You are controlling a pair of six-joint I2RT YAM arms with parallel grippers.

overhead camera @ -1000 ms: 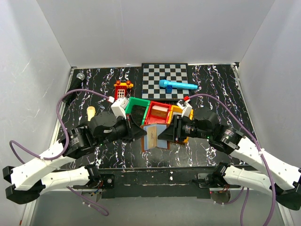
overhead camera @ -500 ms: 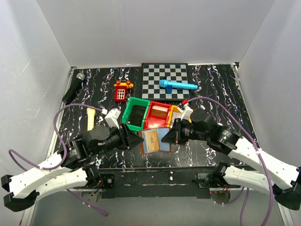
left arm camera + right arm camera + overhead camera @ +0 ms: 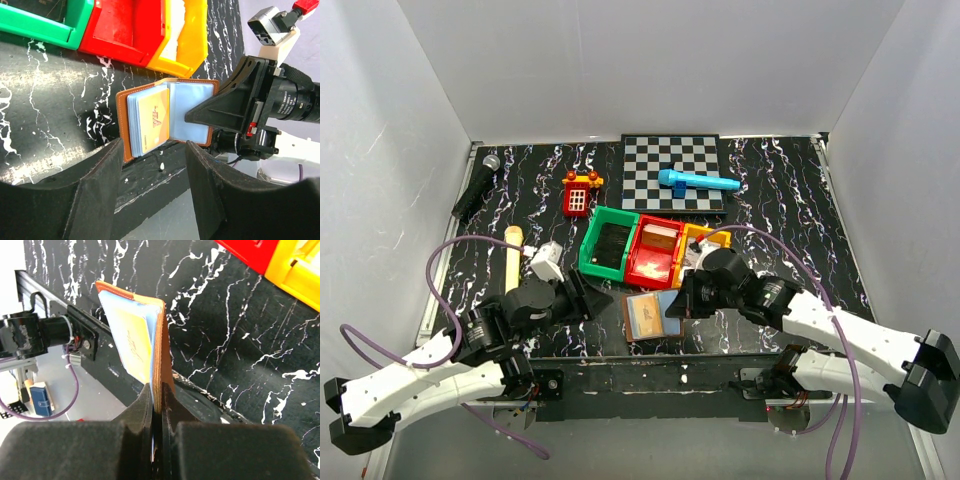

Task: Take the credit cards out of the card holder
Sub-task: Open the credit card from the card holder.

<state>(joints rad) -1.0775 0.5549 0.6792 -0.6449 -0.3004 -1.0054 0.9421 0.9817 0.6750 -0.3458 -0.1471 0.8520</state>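
Top external view: the small brown leather-like bifold card holder (image 3: pixel 651 316) is held open in the air above the front edge of the black marbled tabletop (image 3: pixel 770 200), just in front of the red plastic bin (image 3: pixel 650 277), between the two grippers.

The right gripper (image 3: pixel 678 306) is pinching the holder's right half. In the right wrist view its jaws are pressing tight on the brown cover edge.

A tan rectangular credit card (image 3: pixel 152 119) is sitting tucked in the pale blue pockets of the left half.

The left gripper (image 3: pixel 152 187) is hovering just beside the holder, partly open, gripping nothing.

The holder is not touching the tabletop.
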